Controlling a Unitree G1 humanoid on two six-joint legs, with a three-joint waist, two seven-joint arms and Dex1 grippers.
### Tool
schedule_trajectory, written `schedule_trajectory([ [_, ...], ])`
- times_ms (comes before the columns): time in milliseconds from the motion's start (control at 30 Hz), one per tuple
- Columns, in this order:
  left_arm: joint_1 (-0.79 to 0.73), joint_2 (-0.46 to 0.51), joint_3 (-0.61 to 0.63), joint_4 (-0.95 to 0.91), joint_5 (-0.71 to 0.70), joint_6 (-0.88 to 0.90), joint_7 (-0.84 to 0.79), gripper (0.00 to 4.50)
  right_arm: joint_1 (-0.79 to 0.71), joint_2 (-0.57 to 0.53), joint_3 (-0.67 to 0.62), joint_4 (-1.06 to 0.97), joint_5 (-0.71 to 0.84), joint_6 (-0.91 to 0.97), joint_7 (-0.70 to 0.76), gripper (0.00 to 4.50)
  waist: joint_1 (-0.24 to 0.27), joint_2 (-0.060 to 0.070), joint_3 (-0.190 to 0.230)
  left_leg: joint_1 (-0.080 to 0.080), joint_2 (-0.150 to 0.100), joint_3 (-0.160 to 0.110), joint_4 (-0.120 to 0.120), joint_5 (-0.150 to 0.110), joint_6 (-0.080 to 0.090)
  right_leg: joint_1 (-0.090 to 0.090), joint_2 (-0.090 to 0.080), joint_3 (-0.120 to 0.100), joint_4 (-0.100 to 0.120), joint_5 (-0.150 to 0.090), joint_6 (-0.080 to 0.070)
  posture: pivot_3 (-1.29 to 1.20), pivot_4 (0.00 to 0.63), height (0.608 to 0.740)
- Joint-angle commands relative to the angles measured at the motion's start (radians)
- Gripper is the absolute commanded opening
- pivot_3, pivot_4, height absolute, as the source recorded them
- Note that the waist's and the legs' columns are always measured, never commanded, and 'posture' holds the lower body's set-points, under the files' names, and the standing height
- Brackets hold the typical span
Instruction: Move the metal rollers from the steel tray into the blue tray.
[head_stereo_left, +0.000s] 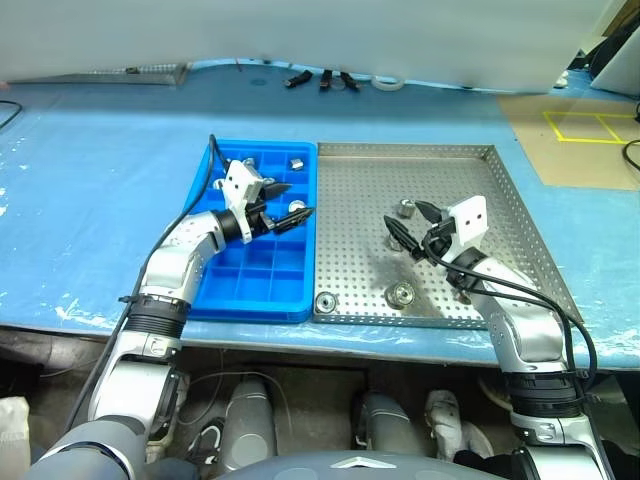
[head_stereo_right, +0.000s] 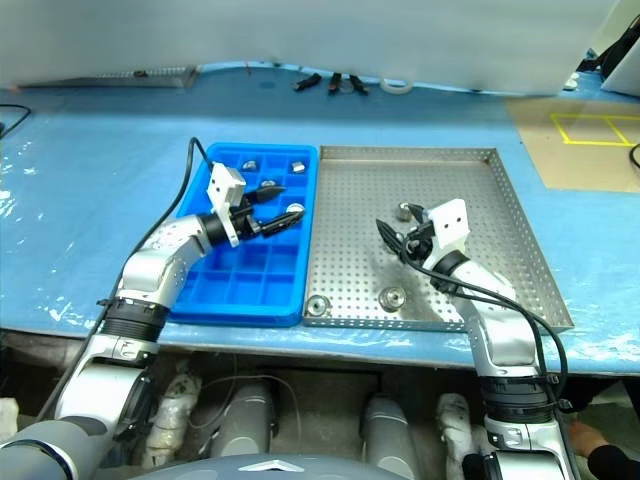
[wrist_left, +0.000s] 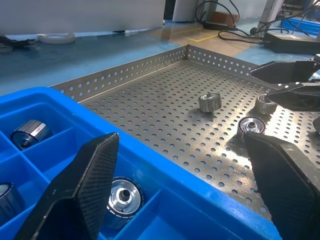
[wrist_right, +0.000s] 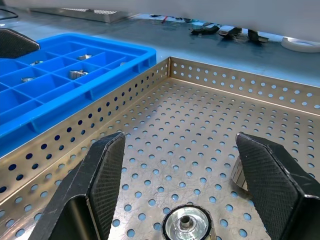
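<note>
**Operator:** Left eye view, reading left to right: what is at the left side?

**Inspector:** The blue tray (head_stereo_left: 252, 285) lies on the blue table cover (head_stereo_left: 90, 200), its right rim touching the steel tray (head_stereo_left: 520, 225). The left gripper (head_stereo_left: 288, 213) hovers over the blue tray's upper right part, fingers spread wide and holding nothing. Rollers already sit in compartments: one at the far end (head_stereo_left: 296, 162), one just beside the lower fingertip (head_stereo_left: 297, 206). In the left wrist view, one roller in the blue tray (wrist_left: 123, 196) lies directly next to the near finger (wrist_left: 85, 185), and another (wrist_left: 31, 133) sits one compartment further off.

**Operator:** And the steel tray?

**Inspector:** Rollers remain on its perforated floor. One lies in the near left corner (head_stereo_left: 325, 302), well apart from both grippers. One lies near the front rim (head_stereo_left: 402, 294), below the right gripper (head_stereo_left: 405, 225). One lies further back (head_stereo_left: 406, 208), just beside that gripper's fingertips.

**Operator:** State of the right gripper?

**Inspector:** Fingers wide apart, empty. In the right wrist view, a roller (wrist_right: 187, 224) lies flat on the floor between the two fingers, untouched by either; a second roller (wrist_right: 239, 176) stands partly hidden behind the other finger (wrist_right: 272, 182).
</note>
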Motion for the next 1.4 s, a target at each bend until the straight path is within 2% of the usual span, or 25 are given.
schedule_trajectory([
  [33,-0.016,-0.002,0.013,-0.03,-0.002,-0.008,0.002,4.21,0.003,-0.007,-0.028,-0.031,0.008,-0.012,-0.002,3.71,0.0,0.0,0.0,0.0,0.0,0.0,0.0,0.0,0.0,0.0,0.0,0.0,0.0,0.0,0.0,-0.04,0.15,0.74],
  [733,-0.02,-0.005,0.018,-0.044,-0.004,-0.002,0.011,4.21,-0.018,-0.012,-0.026,-0.034,0.018,0.003,-0.001,3.71,0.0,0.0,0.0,0.0,0.0,0.0,0.0,0.0,0.0,0.0,0.0,0.0,0.0,0.0,0.0,-0.02,0.15,0.74],
  [933,-0.044,0.0,-0.001,-0.063,-0.021,0.031,-0.033,4.21,-0.017,-0.033,-0.04,-0.056,0.03,0.023,0.012,3.71,0.001,0.0,0.0,0.0,0.0,0.0,0.0,0.0,0.0,0.0,0.0,0.0,0.0,0.0,0.0,-0.04,0.15,0.74],
  [1167,-0.244,-0.063,-0.048,0.142,0.035,-0.05,-0.099,4.21,0.049,-0.05,-0.108,-0.142,0.063,0.049,-0.01,3.71,0.005,0.0,0.0,0.001,-0.001,0.0,0.001,0.0,0.001,0.003,-0.001,0.001,0.0,0.0,0.0,-0.13,0.15,0.74],
  [1400,-0.516,-0.207,-0.131,0.576,0.176,-0.253,-0.185,4.21,0.142,-0.035,-0.176,-0.244,0.067,0.06,-0.079,3.71,-0.007,0.0,0.0,0.002,-0.005,0.001,0.002,-0.003,0.005,0.007,-0.004,0.002,-0.006,0.001,0.002,-0.27,0.15,0.74],
])
